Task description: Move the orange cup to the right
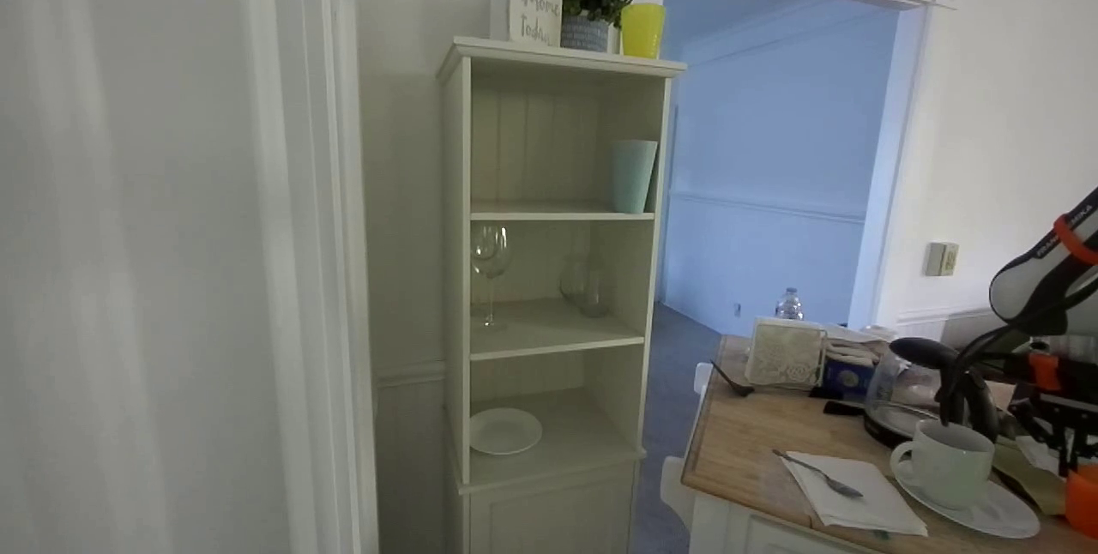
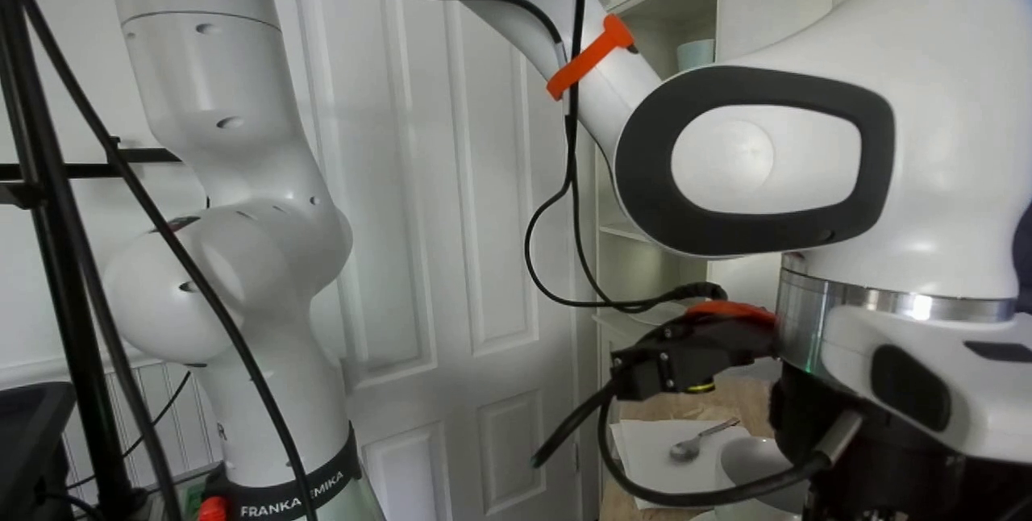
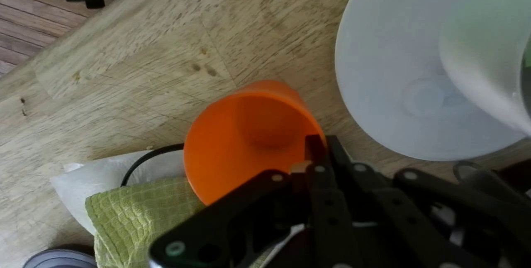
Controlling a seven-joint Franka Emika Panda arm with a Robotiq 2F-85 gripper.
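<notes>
The orange cup (image 3: 240,139) is in the middle of the wrist view, mouth facing the camera. It also shows at the lower right edge of an exterior view (image 1: 1082,504), partly cut off. My gripper (image 3: 326,140) is shut on the cup's rim, one fingertip inside the wall and one outside. In an exterior view the gripper (image 1: 1070,451) reaches down to the cup from above. I cannot tell whether the cup's base touches the wooden counter (image 3: 166,73). The cup and the fingertips are out of view in the exterior view that shows the arm's base.
The white mug (image 1: 950,466) on its saucer (image 3: 381,110) stands beside the cup. A green cloth (image 3: 141,214) and a clear plastic bag (image 3: 99,176) lie against its opposite side. A spoon (image 1: 828,481) on a napkin (image 1: 883,507) and a glass pot (image 1: 888,391) are nearby. The counter's edge (image 3: 79,37) shows.
</notes>
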